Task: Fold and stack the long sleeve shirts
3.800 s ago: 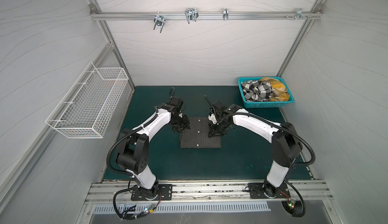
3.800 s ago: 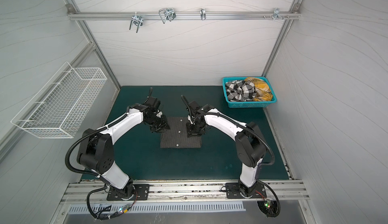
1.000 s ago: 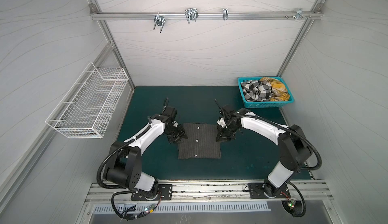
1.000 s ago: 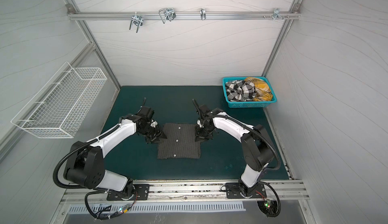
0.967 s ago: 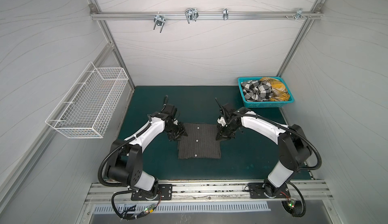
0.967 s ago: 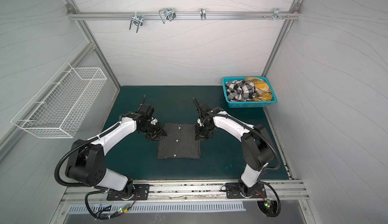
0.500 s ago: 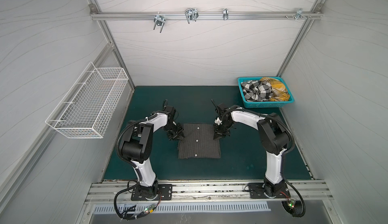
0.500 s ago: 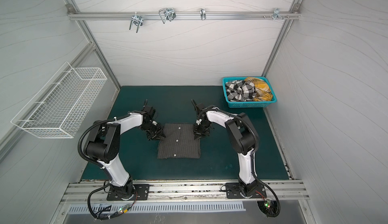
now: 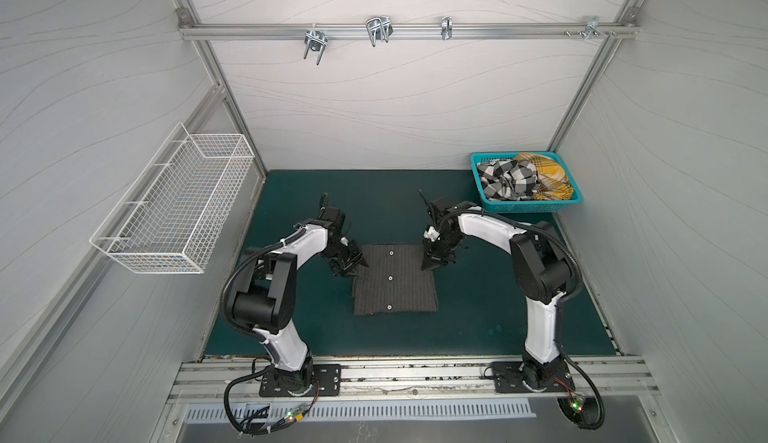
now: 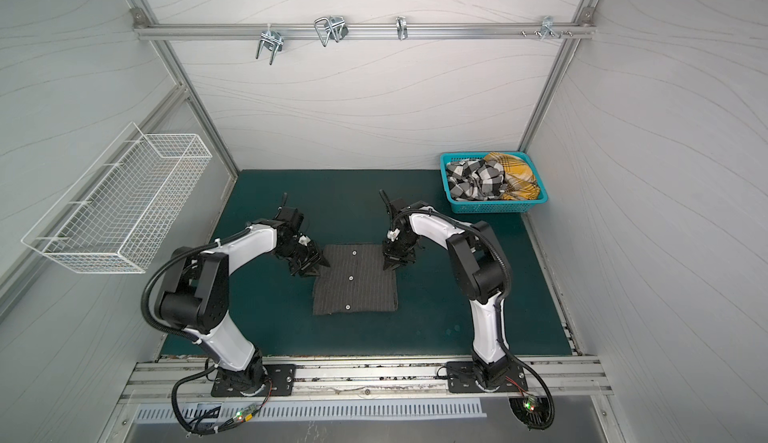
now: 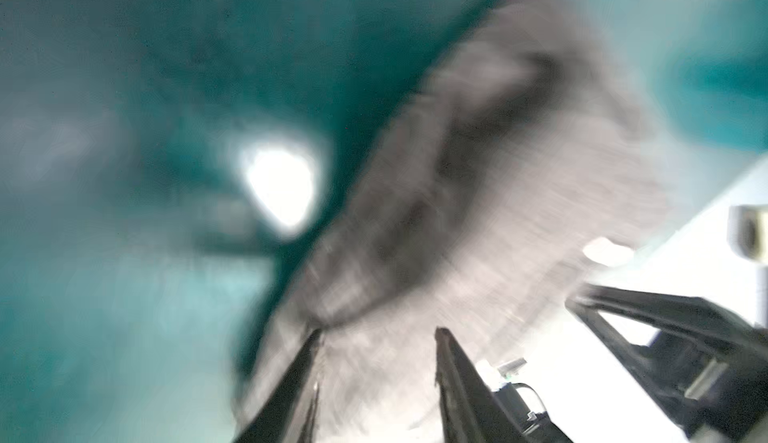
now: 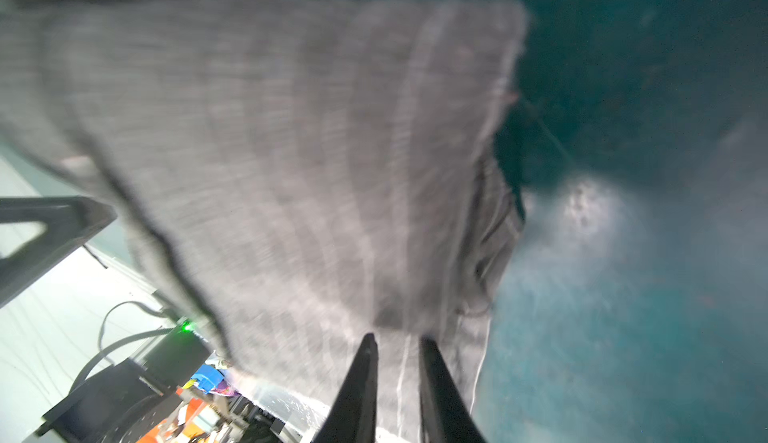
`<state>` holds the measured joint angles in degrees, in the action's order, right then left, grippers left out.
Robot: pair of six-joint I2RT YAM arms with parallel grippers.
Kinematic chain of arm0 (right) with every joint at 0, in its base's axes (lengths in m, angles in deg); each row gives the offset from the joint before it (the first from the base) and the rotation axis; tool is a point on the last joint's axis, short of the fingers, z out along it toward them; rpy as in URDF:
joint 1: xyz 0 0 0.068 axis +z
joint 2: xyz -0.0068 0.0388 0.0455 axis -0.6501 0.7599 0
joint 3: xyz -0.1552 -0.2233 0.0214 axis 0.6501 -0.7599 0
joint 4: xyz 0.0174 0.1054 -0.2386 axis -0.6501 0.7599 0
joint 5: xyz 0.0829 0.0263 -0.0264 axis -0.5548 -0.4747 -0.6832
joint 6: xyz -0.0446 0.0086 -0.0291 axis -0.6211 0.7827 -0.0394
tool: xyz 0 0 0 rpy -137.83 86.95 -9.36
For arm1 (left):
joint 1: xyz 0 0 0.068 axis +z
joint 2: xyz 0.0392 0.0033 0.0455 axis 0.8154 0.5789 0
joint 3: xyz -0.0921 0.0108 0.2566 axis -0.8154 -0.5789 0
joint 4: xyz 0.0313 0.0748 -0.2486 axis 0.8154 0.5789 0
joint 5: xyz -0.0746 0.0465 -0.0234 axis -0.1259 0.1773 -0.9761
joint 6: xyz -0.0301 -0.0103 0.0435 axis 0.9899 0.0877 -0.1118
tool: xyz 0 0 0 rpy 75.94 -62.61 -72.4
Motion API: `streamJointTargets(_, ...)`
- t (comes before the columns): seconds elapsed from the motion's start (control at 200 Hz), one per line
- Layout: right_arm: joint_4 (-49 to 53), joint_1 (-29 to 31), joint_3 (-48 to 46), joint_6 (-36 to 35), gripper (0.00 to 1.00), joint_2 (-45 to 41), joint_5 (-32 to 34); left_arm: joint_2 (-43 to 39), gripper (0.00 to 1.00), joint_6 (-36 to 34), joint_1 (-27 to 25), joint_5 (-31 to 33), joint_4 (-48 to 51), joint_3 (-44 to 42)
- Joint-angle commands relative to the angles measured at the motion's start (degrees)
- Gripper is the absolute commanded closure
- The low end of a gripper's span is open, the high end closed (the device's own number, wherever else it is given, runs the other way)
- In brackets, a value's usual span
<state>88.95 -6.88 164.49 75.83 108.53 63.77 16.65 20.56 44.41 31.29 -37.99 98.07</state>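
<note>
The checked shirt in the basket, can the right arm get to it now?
Probably yes. The checked shirt lies on top in the open basket, just beyond the right gripper, with bare mat between. The gripper is at the striped shirt's corner, though.

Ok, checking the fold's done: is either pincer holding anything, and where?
Right pincer apparently pinches the grey shirt by its far right corner; left pincer is open, empty.

- L wrist cam smeared: charcoal shirt (image 11: 478, 196) just grey blur to me.
- R wrist: right gripper (image 12: 398, 338) fingertips in view; can't tell if I'm pinching cloth.
- Check shirt (image 9: 505, 179) bunched in basket (image 9: 528, 207), mostly hidden.
</note>
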Motion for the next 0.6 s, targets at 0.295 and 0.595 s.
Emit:
streamJointTargets(0.295,5.45,0.17,-8.07,-0.68,0.69,-20.09,1.84,-28.34,0.31,0.66,9.22,2.52,-2.86,-11.88)
streamJointTargets(0.595,1.38,0.12,-14.63,0.0,0.65,-21.24,-0.47,-25.34,0.29,-0.17,12.33,-1.18,0.97,-19.71)
